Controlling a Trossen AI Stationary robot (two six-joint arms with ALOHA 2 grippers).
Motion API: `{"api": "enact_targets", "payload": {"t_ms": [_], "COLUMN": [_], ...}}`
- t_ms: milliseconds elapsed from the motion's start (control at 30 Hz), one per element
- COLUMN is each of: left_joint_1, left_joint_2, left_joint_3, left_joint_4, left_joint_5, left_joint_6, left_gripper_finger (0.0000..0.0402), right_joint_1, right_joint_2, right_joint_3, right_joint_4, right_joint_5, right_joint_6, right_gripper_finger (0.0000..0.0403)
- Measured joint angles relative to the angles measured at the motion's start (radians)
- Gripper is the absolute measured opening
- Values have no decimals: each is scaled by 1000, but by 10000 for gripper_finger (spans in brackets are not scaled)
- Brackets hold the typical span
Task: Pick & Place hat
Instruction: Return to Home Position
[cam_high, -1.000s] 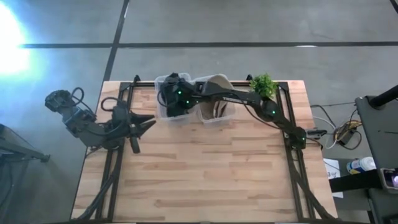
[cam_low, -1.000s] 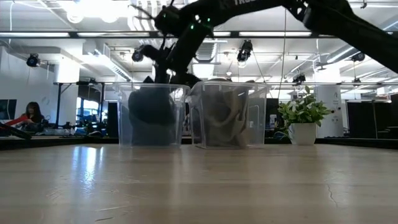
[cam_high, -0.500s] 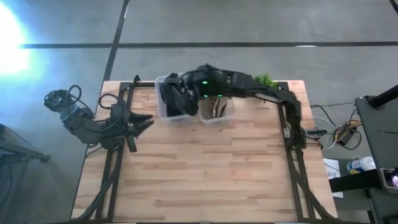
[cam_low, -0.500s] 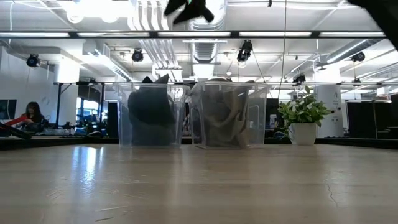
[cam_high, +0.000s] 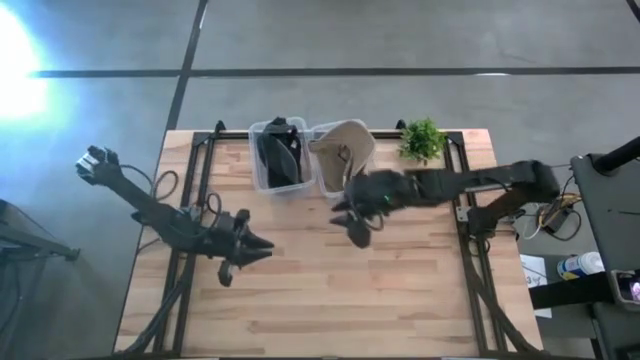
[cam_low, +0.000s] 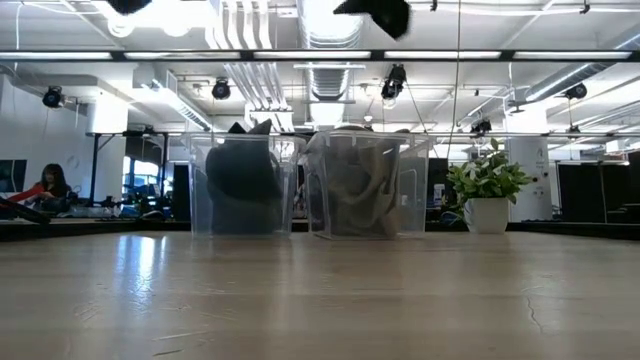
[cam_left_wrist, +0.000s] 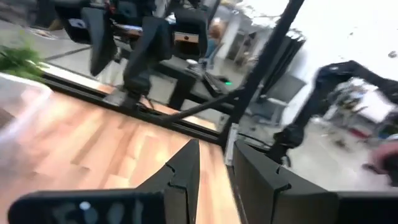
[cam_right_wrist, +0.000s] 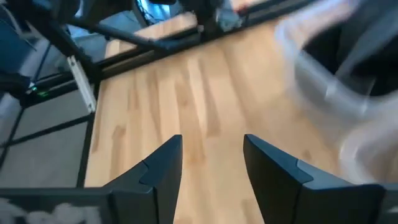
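Note:
A dark hat (cam_high: 278, 158) lies in the left clear bin (cam_high: 258, 180) at the table's far side. A beige hat (cam_high: 345, 148) lies in the right clear bin (cam_high: 330, 190) beside it. Both also show in the low view, the dark hat (cam_low: 243, 178) and the beige hat (cam_low: 362, 188). My right gripper (cam_high: 350, 228) is open and empty above the table, just near of the right bin; its wrist view (cam_right_wrist: 211, 140) shows bare wood between the fingers. My left gripper (cam_high: 262, 248) is open and empty over the table's left-middle (cam_left_wrist: 214, 146).
A small potted plant (cam_high: 422, 138) stands at the far right, next to the bins, and shows in the low view (cam_low: 487, 195). Black frame rails (cam_high: 190, 200) run along the table's left and right sides. Bare wood (cam_high: 330, 300) spreads over the near half.
My right gripper has risen from the left bin with the dark hat and swung toward the table's near and right side, ending near of the right bin. My left gripper has gone from the table's left edge toward its middle and near side. Both hats stay in their bins.

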Motion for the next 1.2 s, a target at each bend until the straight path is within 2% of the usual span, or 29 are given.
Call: {"api": "enact_targets", "payload": {"t_ms": [133, 267, 400, 500, 600, 700, 900, 1067, 1200], "left_joint_1": [22, 83, 196, 299, 385, 437, 459, 459, 459], "left_joint_2": [-13, -98, -234, -334, -420, -488, -573, -601, -616], "left_joint_3": [-151, -209, -208, -199, -198, -199, -200, -216, -279], "left_joint_4": [169, 154, 28, -104, -240, -343, -391, -401, -388], "left_joint_5": [15, 22, 166, 287, 347, 354, 354, 312, 261], "left_joint_6": [-30, -41, -24, -17, -18, -15, 53, 131, 102], "left_gripper_finger": [92, 92, 92, 92, 92, 92, 92, 92, 92], "right_joint_1": [34, 27, 16, 17, 17, 16, 17, 17, 17], "right_joint_2": [-155, -301, -449, -550, -625, -695, -781, -800, -788], "right_joint_3": [-233, -394, -505, -576, -647, -699, -790, -840, -862], "right_joint_4": [105, 95, 93, 192, 259, 263, 262, 261, 261], "right_joint_5": [90, 234, 309, 302, 288, 295, 295, 294, 294], "right_joint_6": [60, 153, 243, 151, 89, 40, 31, 31, 31], "right_gripper_finger": [161, 160, 159, 162, 165, 167, 167, 162, 159]}}
